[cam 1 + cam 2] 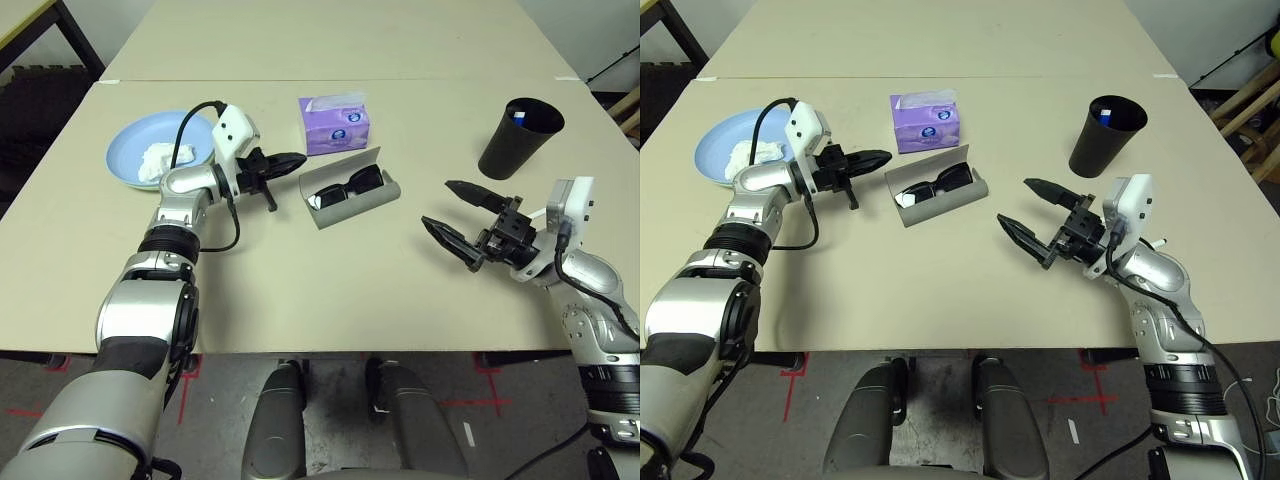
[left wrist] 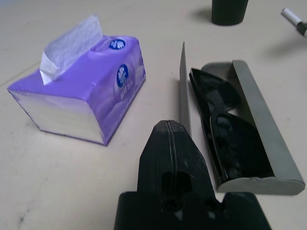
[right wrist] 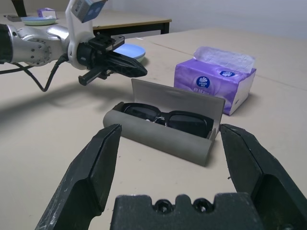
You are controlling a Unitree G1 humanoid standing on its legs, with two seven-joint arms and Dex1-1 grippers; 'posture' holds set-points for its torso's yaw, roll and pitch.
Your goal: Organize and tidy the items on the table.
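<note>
An open grey glasses case [image 1: 365, 198] lies mid-table with black sunglasses [image 1: 345, 185] inside, its lid standing up. My left gripper [image 1: 298, 159] is shut and empty, its tip just left of the case, also seen from the right wrist [image 3: 139, 71]. Behind the left arm, a light blue plate [image 1: 130, 150] holds a crumpled white tissue [image 1: 160, 160]. My right gripper [image 1: 436, 202] hangs open and empty, right of the case. A black cup [image 1: 520, 135] stands at the far right with something blue in it. A white pen [image 2: 293, 19] lies on the table [image 1: 330, 290].
A purple tissue box [image 1: 335, 123] sits just behind the case, a tissue sticking out of its top. A second table [image 1: 330, 40] adjoins at the back. In the right wrist view, a pale plate [image 3: 36, 20] rests on a separate far table.
</note>
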